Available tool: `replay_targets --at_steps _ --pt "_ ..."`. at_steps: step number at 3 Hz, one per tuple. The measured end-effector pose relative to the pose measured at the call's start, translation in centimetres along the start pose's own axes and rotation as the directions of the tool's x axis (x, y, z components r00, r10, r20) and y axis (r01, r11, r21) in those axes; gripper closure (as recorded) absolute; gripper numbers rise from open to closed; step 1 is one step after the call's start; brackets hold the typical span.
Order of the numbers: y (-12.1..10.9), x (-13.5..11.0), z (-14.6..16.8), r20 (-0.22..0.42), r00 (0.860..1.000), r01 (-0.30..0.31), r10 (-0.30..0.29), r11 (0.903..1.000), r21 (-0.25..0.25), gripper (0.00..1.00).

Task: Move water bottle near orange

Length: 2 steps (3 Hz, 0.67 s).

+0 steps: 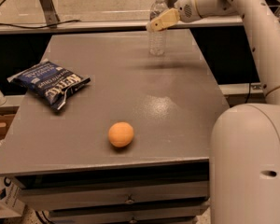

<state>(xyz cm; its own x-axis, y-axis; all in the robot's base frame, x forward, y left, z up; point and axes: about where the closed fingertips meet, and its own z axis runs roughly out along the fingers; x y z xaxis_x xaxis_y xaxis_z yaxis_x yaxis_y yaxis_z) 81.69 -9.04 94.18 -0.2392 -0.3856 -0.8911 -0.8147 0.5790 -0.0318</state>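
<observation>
Grey table point(177, 106), pale floor point(107, 3) behind; claw point(153, 25) at the water bottle point(157, 43), grip unclear; orange point(121, 134) near front edge.

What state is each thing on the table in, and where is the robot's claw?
water bottle: upright, cap on, at the far edge of the table.
orange: whole, resting alone near the front edge.
chip bag: lying flat on the left, crumpled.
claw: raised beside the water bottle's upper part.
</observation>
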Motion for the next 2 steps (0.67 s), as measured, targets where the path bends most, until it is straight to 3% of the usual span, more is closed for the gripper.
replay_targets --at_steps 2 --pt "0.76 0.03 -0.28 0.013 1.0 0.008 -0.008 0.9998 -0.02 0.0"
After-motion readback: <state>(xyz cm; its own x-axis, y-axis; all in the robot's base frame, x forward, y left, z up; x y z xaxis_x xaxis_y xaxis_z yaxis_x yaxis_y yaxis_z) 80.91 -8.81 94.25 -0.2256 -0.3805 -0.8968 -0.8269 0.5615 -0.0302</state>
